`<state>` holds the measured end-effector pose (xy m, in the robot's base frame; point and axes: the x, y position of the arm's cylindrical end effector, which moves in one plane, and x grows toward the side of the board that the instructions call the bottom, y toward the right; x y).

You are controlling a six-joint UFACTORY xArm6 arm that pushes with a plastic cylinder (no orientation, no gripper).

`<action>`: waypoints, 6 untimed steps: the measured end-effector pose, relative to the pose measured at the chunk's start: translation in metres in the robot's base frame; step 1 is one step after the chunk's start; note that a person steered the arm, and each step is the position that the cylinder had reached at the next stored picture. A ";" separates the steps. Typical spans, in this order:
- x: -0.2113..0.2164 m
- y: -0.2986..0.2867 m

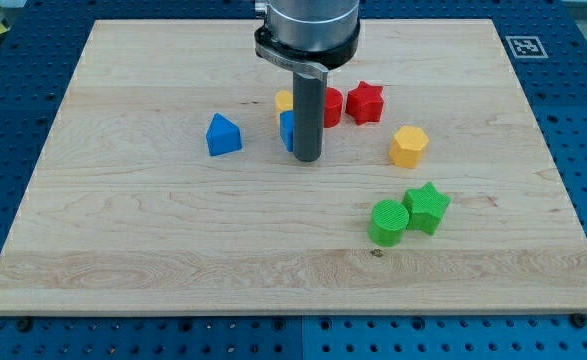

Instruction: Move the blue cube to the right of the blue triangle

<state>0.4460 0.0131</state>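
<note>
The blue triangle [223, 135] lies left of the board's middle. The blue cube [287, 130] sits to its right, mostly hidden behind my rod. My tip [307, 159] rests on the board right at the cube's lower right side, touching or nearly touching it. A gap of bare wood separates the cube from the triangle.
A yellow block [285, 100] peeks out just above the blue cube. A red block [332, 106] and a red star [365, 102] lie right of the rod. A yellow hexagon [408, 146], a green star [427, 207] and a green cylinder [388, 222] lie at lower right.
</note>
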 end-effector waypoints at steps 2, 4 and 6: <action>-0.034 0.051; -0.032 0.011; -0.032 -0.035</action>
